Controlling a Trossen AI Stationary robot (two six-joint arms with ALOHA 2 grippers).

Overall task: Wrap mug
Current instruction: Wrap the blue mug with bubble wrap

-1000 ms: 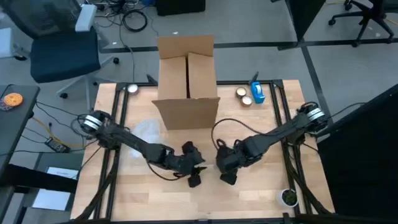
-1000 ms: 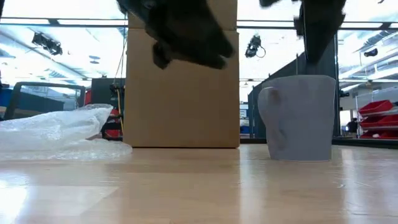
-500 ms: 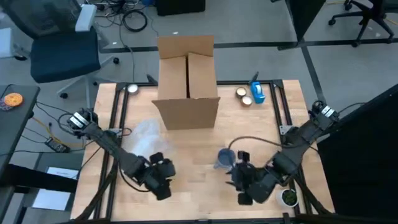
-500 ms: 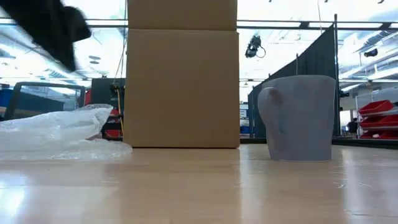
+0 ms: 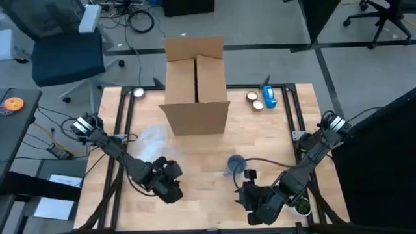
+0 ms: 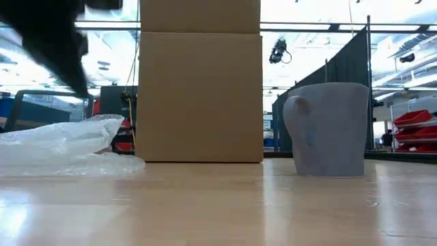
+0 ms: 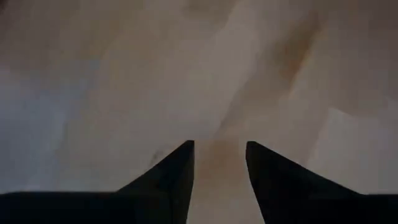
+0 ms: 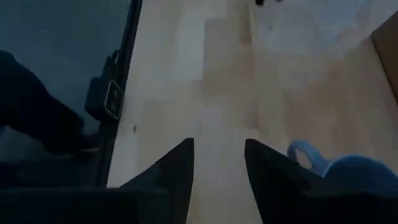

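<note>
While nothing is held, the wooden table (image 5: 273,140) carries the tall cardboard box (image 5: 195,84) at its far side — likely the destination once wrapping is done. In front of it to the left lies the crumpled bubble wrap (image 6: 65,145), the wrapping material, untouched. The blue mug (image 5: 234,165) stands upright near the table's middle, clear of both arms. The left gripper (image 5: 168,187) hangs just in front of the wrap, fingers a little apart and empty; the right gripper (image 5: 257,203) sits near the front edge — fingers likewise apart, gripping nothing.
</note>
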